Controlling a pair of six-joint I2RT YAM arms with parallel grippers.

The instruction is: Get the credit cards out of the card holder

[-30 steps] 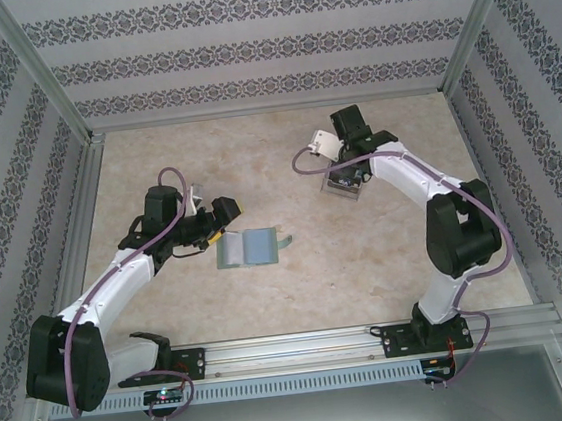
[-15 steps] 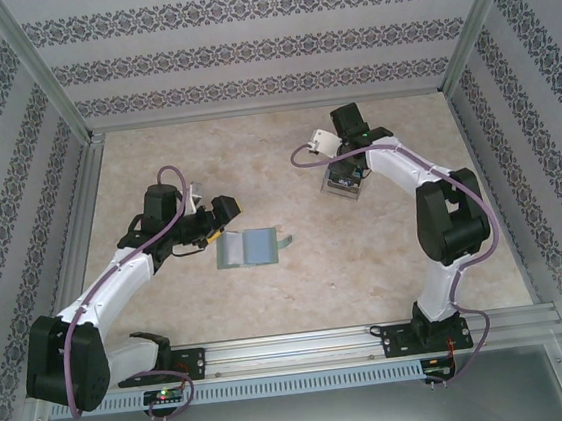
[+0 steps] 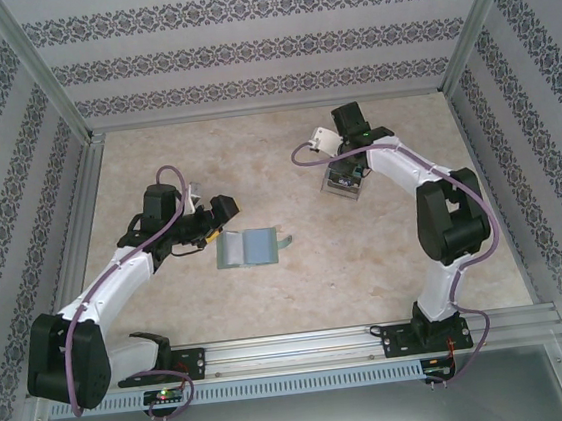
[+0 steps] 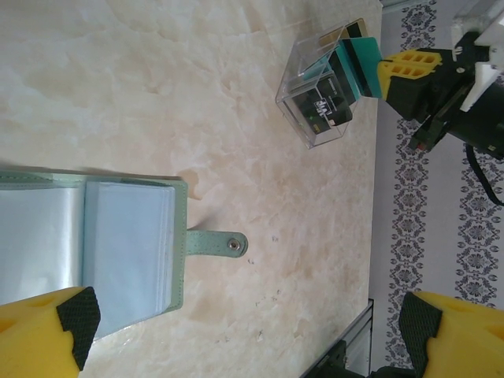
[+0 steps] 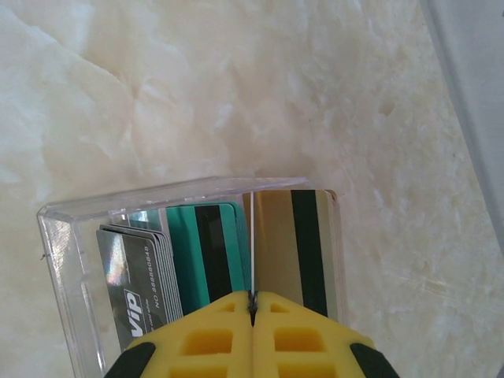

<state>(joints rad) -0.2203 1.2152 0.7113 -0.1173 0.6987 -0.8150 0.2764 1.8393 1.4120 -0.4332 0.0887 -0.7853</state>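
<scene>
Presently pinches a teal credit card (image 4: 361, 64) edge-on in the right gripper (image 5: 252, 307) over the clear box (image 5: 71, 260), towards the far-right corner of the table (image 3: 155, 163); holds left gripper (image 3: 220, 222) spread wide beside the flat-open card holder (image 3: 248, 247), mid-table, open tabletop between.
</scene>
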